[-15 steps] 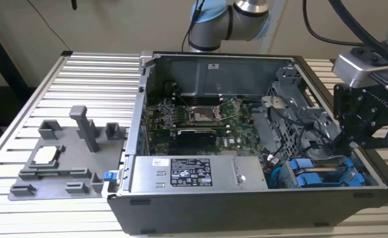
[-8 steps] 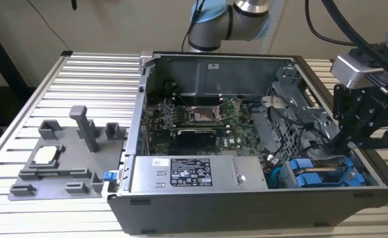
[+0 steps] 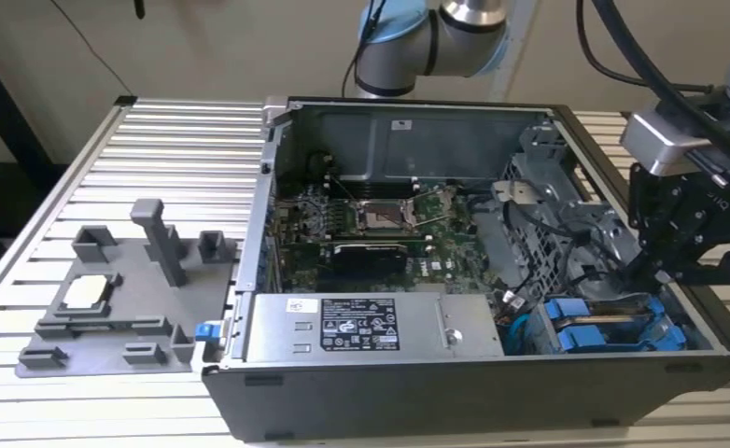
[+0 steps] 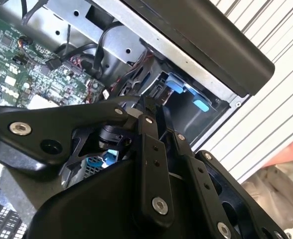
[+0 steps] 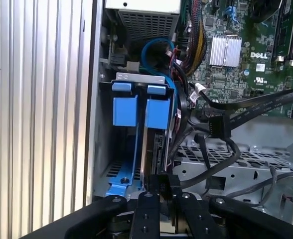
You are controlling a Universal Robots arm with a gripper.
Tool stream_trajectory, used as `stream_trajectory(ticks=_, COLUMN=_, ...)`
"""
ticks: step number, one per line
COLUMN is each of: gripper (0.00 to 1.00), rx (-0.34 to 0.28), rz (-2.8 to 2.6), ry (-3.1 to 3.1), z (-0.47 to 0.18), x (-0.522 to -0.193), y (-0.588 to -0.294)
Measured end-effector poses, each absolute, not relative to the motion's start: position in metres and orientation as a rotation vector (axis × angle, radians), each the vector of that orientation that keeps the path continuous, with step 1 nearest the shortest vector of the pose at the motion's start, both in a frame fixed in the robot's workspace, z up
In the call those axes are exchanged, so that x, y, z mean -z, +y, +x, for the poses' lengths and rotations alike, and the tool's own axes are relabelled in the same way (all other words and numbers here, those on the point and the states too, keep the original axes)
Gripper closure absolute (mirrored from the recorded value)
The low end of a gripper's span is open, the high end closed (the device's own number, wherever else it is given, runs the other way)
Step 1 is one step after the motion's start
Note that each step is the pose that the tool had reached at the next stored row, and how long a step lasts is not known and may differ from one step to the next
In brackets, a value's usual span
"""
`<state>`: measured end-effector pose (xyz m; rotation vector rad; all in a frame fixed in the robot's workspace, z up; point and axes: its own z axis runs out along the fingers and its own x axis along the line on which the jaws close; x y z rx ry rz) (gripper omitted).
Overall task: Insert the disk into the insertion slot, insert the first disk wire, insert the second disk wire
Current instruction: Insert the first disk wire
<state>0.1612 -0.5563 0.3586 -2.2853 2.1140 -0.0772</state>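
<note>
The disk point(image 5: 154, 149), on edge in the insertion slot point(image 5: 136, 76), aims its long axis at the gripper point(image 5: 161, 185) (jaws drawn together, grasp indeterminable) and, in the exterior view, lies at its 8 o'clock.

I've got the gripper point(image 3: 659, 273) low at the right edge of the exterior view, squeezed btw the case wall point(image 3: 726, 341) and the metal cage point(image 3: 552, 219). Black cables point(image 5: 221, 127) crowd right beside the insertion slot point(image 5: 136, 76); the disk point(image 5: 154, 149) and an empty blue carrier point(image 5: 125, 110) take up the slot. Open room over the motherboard point(image 3: 378, 224), centre frame. Power supply point(image 3: 365, 327) blocks lower centre.
</note>
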Motion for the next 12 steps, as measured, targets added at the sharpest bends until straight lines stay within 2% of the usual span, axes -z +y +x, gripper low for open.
stream_trajectory(ticks=12, gripper=0.81, rx=0.074, rz=-2.248, ry=2.104, z=0.1612, x=-0.3564, y=-0.5583)
